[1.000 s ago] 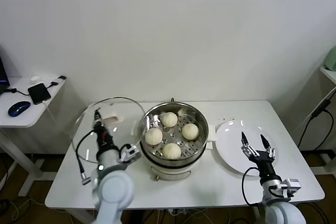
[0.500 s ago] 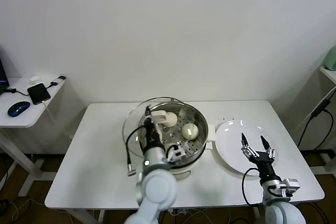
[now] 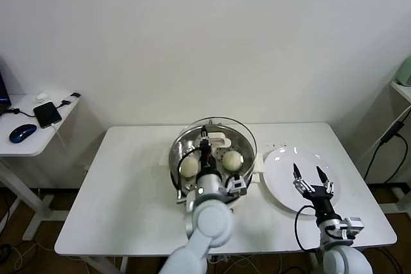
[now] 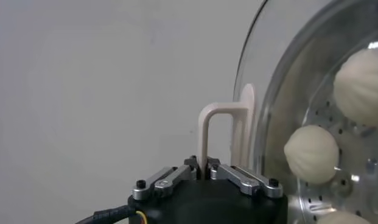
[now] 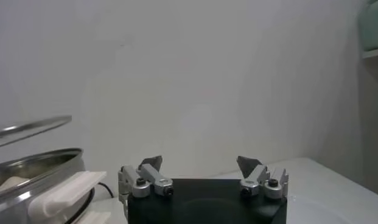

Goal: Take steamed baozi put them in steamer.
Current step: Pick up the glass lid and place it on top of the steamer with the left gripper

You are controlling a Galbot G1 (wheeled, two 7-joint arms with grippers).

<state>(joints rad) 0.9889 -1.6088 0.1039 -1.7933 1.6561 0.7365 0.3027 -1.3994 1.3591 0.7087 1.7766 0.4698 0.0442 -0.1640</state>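
White table (image 3: pixel 115 190) against a pale wall: we find our left gripper (image 3: pixel 207 144) pinching the cream handle of the round glass lid (image 3: pixel 236 129) over the shiny steel steamer (image 3: pixel 181 172) at centre, cream-white dough buns (image 3: pixel 232 160) inside. Our right gripper (image 3: pixel 311 177), spread, hovers over the flat white plate (image 3: pixel 280 178) at three o'clock.

On my white table (image 3: pixel 135 184) a flat white plate (image 3: pixel 286 184) lies at the right. A round glass lid (image 3: pixel 241 134) with a cream handle (image 3: pixel 218 139) hangs tilted over the middle of the table. Far left, a side desk (image 3: pixel 29 134) carries a blue mouse (image 3: pixel 22 133) and a dark phone (image 3: pixel 48 113) with a cable plugged in.
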